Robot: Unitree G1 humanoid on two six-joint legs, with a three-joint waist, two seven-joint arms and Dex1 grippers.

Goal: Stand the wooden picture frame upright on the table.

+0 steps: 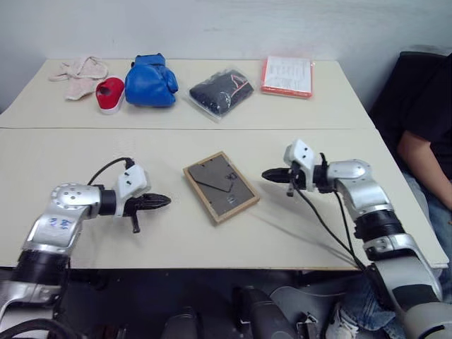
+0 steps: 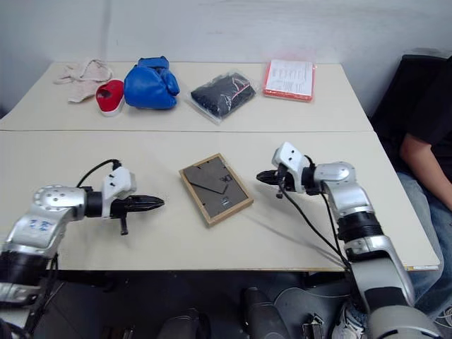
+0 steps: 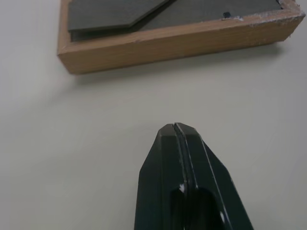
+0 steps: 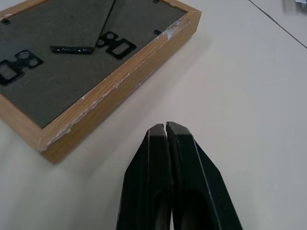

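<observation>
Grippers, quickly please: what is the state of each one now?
Left gripper: shut, holding nothing, short of the frame.
Right gripper: shut, holding nothing, beside the frame.

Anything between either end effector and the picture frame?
No. The wooden picture frame lies face down, with bare table on both sides. The left end effector and right end effector, both shut, point at it unobstructed.

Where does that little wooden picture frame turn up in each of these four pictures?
Left eye view: wooden picture frame lies back-up, mid-table, between both arms.
Right eye view: same spot, slightly further left.
Left wrist view: one wooden edge beyond the shut jaws.
Right wrist view: a corner beyond the shut jaws.
Shared landmark: its dark back panel.
</observation>
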